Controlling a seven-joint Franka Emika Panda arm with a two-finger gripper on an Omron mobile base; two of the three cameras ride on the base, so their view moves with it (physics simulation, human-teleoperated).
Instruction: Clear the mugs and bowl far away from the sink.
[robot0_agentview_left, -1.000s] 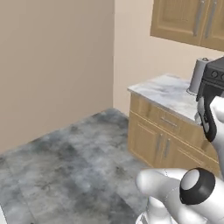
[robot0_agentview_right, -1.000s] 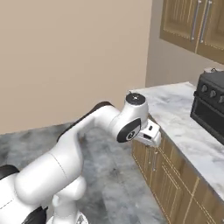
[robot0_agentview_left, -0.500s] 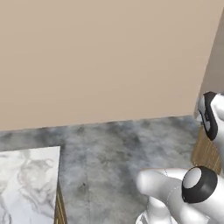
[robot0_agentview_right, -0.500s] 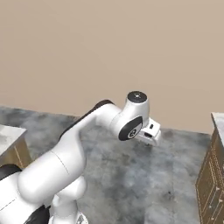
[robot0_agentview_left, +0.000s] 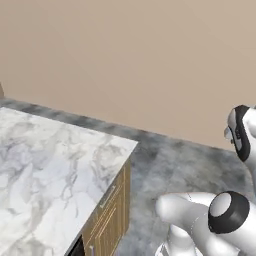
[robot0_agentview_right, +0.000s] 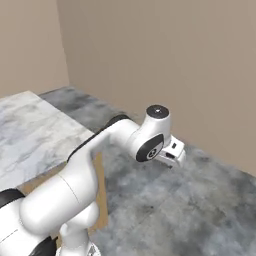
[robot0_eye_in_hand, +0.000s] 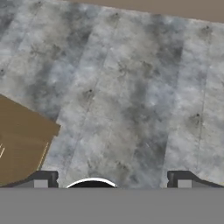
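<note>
The mugs, the bowl and the sink are out of view. My gripper (robot0_eye_in_hand: 112, 183) hangs over bare grey floor, pointing down at it. Its two dark fingertips (robot0_eye_in_hand: 41, 180) stand wide apart at the bottom of the hand view, open, with nothing between them. In the right base view the arm bends forward and the hand (robot0_agentview_right: 173, 153) sits at its end above the floor, to the right of a counter corner.
A marble-topped counter (robot0_agentview_left: 45, 175) with wooden cabinet fronts (robot0_agentview_left: 107, 220) stands at the left; its top (robot0_agentview_right: 35, 130) also lies left of the arm. A brown cabinet corner (robot0_eye_in_hand: 22, 144) shows below the hand. Grey stone floor (robot0_eye_in_hand: 131, 87) runs to a beige wall (robot0_agentview_left: 125, 60).
The whole picture has swung, so the base has turned: the counter with the dark appliance and the upper cabinets left the views, and a marble counter came in at the left. The gripper stays open.
</note>
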